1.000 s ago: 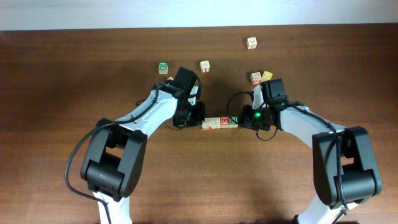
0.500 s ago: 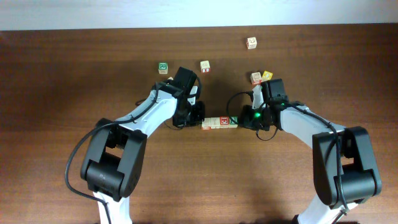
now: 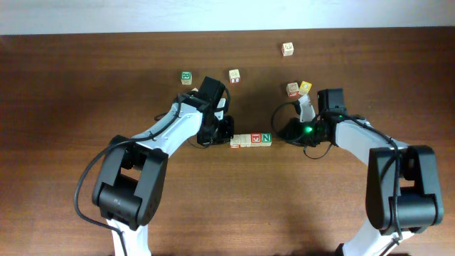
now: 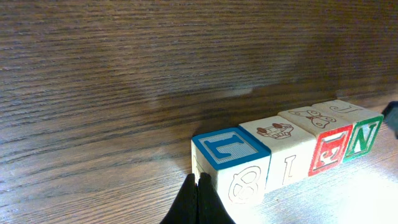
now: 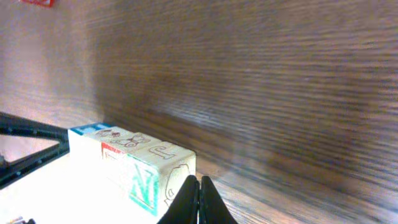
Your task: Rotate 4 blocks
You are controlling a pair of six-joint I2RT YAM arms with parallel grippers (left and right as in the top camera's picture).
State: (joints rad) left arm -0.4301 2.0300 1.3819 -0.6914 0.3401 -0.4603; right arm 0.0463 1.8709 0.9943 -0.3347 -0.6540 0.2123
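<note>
Blocks (image 3: 251, 140) sit in a tight row, left gripper (image 4: 198, 190) and right gripper (image 5: 199, 190) both pinched shut and empty at its ends, likely as pushers for turning it.

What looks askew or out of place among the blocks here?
Nothing stands out. The four blocks lie in one straight row, side against side, none tipped. The left gripper is shut at the row's blue-L end, the right gripper shut by the N end. The loose cubes behind sit flat, scattered.
</note>
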